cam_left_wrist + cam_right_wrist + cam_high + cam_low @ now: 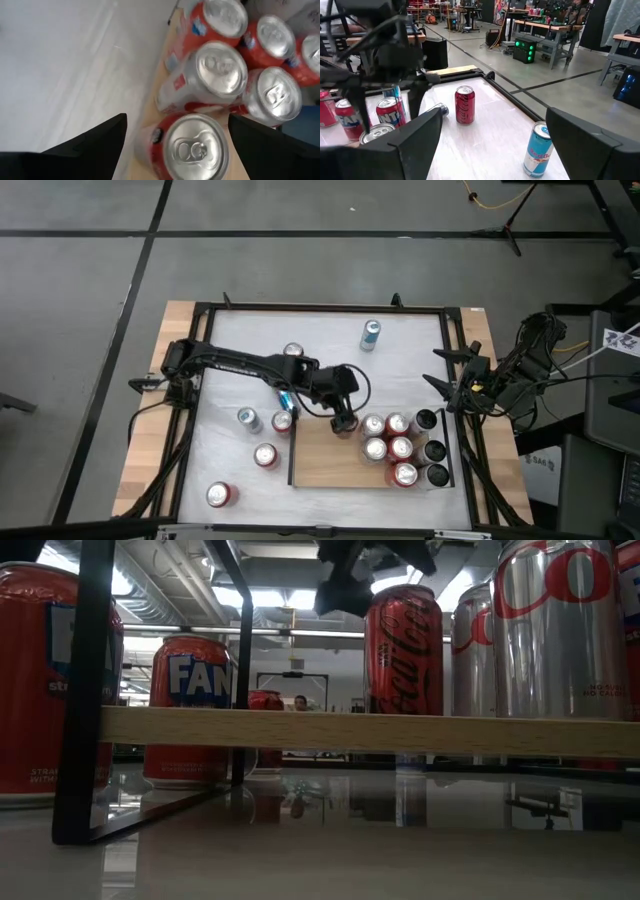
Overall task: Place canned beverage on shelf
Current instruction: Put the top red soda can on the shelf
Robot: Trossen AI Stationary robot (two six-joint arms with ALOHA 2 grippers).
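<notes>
Coca-Cola can [192,147] stands upright on the shelf [330,460], directly between your left gripper's [344,421] jaws, next to the other cans. Lift straight up; don't swing sideways (the silver can [212,75] just beyond it is close). Jaws wide open, gap showing both sides of the can, holding nothing. Right gripper [447,380] waits wide open and empty at the table's edge.

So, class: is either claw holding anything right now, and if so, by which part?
Nothing is held. The left claw hangs open above a red can on the shelf, its fingers clear of it. The right claw is open and empty.
</notes>
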